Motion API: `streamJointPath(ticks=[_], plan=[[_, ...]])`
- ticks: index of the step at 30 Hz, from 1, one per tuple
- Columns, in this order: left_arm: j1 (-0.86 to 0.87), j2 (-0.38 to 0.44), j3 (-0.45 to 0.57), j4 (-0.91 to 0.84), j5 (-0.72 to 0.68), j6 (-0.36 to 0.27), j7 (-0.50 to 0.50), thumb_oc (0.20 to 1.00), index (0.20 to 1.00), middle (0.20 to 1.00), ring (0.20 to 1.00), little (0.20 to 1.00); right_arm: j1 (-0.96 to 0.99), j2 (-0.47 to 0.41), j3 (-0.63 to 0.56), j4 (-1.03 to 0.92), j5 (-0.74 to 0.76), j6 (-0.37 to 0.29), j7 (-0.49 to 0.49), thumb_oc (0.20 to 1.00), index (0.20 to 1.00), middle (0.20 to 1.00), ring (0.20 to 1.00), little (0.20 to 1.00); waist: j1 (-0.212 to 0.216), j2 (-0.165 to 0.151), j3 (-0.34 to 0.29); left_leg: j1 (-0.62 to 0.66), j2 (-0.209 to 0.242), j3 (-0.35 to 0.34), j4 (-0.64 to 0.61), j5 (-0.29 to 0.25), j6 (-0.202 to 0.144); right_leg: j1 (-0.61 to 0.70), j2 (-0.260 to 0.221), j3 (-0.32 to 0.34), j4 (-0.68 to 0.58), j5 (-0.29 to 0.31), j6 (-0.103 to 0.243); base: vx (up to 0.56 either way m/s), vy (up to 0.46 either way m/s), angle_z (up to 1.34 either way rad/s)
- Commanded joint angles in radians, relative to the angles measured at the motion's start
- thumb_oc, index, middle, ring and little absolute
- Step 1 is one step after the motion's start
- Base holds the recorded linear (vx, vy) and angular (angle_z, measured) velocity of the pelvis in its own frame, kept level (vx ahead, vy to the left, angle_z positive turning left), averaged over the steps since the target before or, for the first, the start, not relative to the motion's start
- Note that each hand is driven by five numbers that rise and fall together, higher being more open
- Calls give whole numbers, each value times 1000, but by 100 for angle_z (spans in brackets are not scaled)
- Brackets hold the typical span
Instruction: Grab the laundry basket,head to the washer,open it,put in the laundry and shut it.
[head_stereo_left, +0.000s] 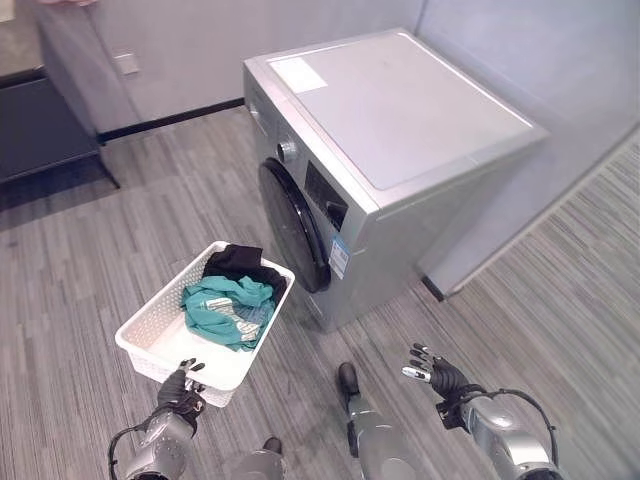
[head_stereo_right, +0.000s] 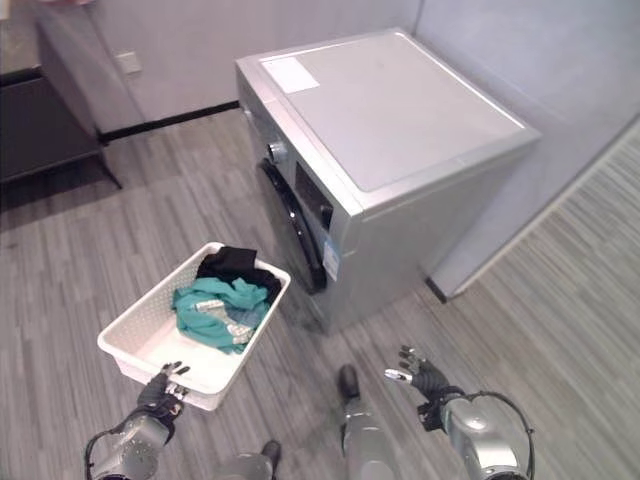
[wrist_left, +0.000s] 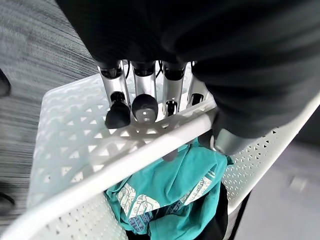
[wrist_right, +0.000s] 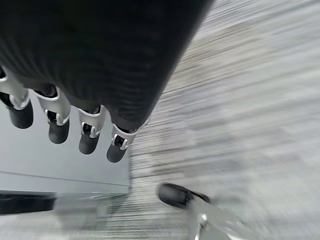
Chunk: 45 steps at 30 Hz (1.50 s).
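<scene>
A white perforated laundry basket hangs low in front of me, left of the washer. In it lie a teal garment and a black one. My left hand grips the basket's near rim: its fingers curl down the outer wall and the thumb hooks inside. The silver front-loading washer stands just beyond, its round dark door closed and facing the basket. My right hand hovers over the floor near the washer's front corner, fingers spread and holding nothing.
A dark cabinet stands at the far left against the wall. A grey partition closes in behind and right of the washer. Striped grey floor runs between the basket and the cabinet.
</scene>
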Motion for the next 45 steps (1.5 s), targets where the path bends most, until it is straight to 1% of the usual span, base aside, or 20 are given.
streamJointPath(ticks=[1,2,3,4,6,7,8,9,10,13,20,25,28,32,40,41,42,43,44,45], plan=[[-86,37,59,-177,-70,-170,-64,200,200,200,200,200,-5,-38,-3,14,0,-32,15,1000,1000,1000,1000,1000,-43,-5,-76,198,-39,94,-36,44,7,-46,-35,31,-79,140,13,162,-192,105],[-87,29,54,-181,-89,-169,-64,200,200,200,200,200,5,-38,-16,20,-8,-30,3,1000,1000,1000,1000,1000,-52,5,-80,191,-18,89,-32,63,-6,-42,-36,4,-54,128,7,109,-153,108],[-91,21,45,-186,-96,-169,-64,200,200,200,200,200,16,-46,-25,-4,-9,-34,2,1000,1000,1000,1000,1000,-61,18,-80,178,9,108,-28,68,-17,-38,-42,-39,-24,102,-1,145,-256,100],[-128,11,6,-180,-96,-173,-62,200,200,200,200,200,51,-57,-51,-27,-3,-45,-11,1000,1000,1000,1000,1000,-97,25,-80,133,43,227,-41,78,-30,-32,-86,-118,3,63,-7,113,-224,54],[-173,2,-22,-171,-97,-175,-59,200,200,200,200,200,85,-70,-73,-77,-45,-66,-34,1000,1000,1000,1000,1000,-134,27,-69,90,69,447,-34,57,-26,-2,-139,-195,10,29,-4,27,-158,229],[-183,-5,-28,-174,-102,-180,-61,200,200,200,200,200,78,-77,-66,-74,-70,-76,-44,1000,1000,1000,1000,1000,-137,24,-67,76,70,485,-30,60,-32,4,-146,-206,5,30,-9,-31,-103,240],[-181,-6,-30,-180,-101,-186,-61,200,200,200,200,200,57,-87,-55,-71,-94,-82,-51,1000,1000,1000,1000,1000,-127,28,-65,68,60,465,-26,63,-36,3,-136,-202,2,33,-14,-24,-61,77],[-181,-7,-29,-180,-101,-186,-61,200,200,200,200,200,57,-87,-54,-70,-94,-82,-51,1000,1000,1000,1000,1000,-126,29,-65,68,60,465,-25,62,-36,3,-135,-201,2,33,-15,2,-75,-2],[-172,-14,-21,-197,-112,-196,-50,200,200,200,200,200,35,-85,-43,-83,-114,-94,-58,1000,1000,1000,1000,1000,-113,33,-74,67,50,445,-35,78,-39,2,-125,-188,-19,52,-13,11,-37,-15],[-162,-9,-8,-199,-116,-194,-50,200,200,200,200,200,22,-82,-31,-90,-117,-94,-45,1000,1000,1000,1000,1000,-104,34,-84,82,51,448,-67,69,-33,10,-123,-177,-41,63,-11,40,-27,-14],[-149,12,39,-229,-120,-220,-33,200,200,200,200,200,1,-55,3,-54,-149,-94,-51,1000,1000,1000,1000,1000,-84,34,-91,118,45,460,-136,69,-25,24,-121,-147,-88,94,-8,-8,29,-17],[-146,25,73,-299,-129,-256,-21,200,200,200,200,200,-17,-35,41,139,-210,-80,-60,1000,1000,1000,1000,1000,-63,31,-104,140,42,450,-147,58,-21,44,-120,-139,-100,103,-7,-14,20,-5],[-147,28,78,-304,-131,-260,-17,200,200,200,200,200,-30,-35,44,177,-223,-81,-72,1000,1000,1000,1000,1000,-62,30,-105,143,41,447,-147,57,-20,45,-120,-140,-97,102,-6,-3,6,-8],[-135,20,89,-325,-136,-274,-25,200,200,200,200,200,-66,-62,60,279,-298,-85,-76,1000,1000,1000,1000,1000,-54,25,-99,150,36,435,-140,45,-12,46,-126,-139,-77,104,1,-19,40,3],[-129,20,62,-332,-116,-263,-30,200,200,200,200,200,-67,-88,74,382,-379,-91,-96,1000,1000,1000,1000,1000,-50,16,-79,135,7,420,-106,25,0,51,-143,-122,-77,122,16,-21,54,13],[-144,16,39,-341,-118,-268,-38,200,200,200,200,200,-56,-94,48,415,-375,-92,-105,1000,1000,1000,1000,1000,-60,8,-59,106,-23,408,-54,3,8,46,-163,-97,-62,133,27,-37,80,2],[-144,16,39,-341,-118,-268,-38,200,200,200,200,200,-56,-94,48,415,-375,-92,-105,1000,1000,1000,1000,1000,-60,8,-59,105,-23,408,-53,3,8,46,-163,-97,-62,133,27,-63,170,3],[-158,18,18,-335,-111,-264,-42,200,200,200,200,200,-37,-92,28,423,-356,-88,-105,1000,1000,1000,1000,1000,-80,6,-39,88,-53,399,-17,-15,19,28,-177,-38,-18,171,49,-54,136,8],[-179,22,-7,-313,-112,-256,-44,200,200,200,200,200,-18,-85,16,420,-338,-88,-103,1000,1000,1000,1000,1000,-102,13,-24,61,-62,378,28,-28,25,22,-163,57,46,163,58,-64,164,7],[-185,31,-11,-311,-110,-256,-48,200,200,200,200,200,-3,-82,13,405,-331,-88,-98,1000,1000,1000,1000,1000,-112,11,-20,45,-72,375,53,-31,27,17,-153,104,64,154,53,-51,97,10]])
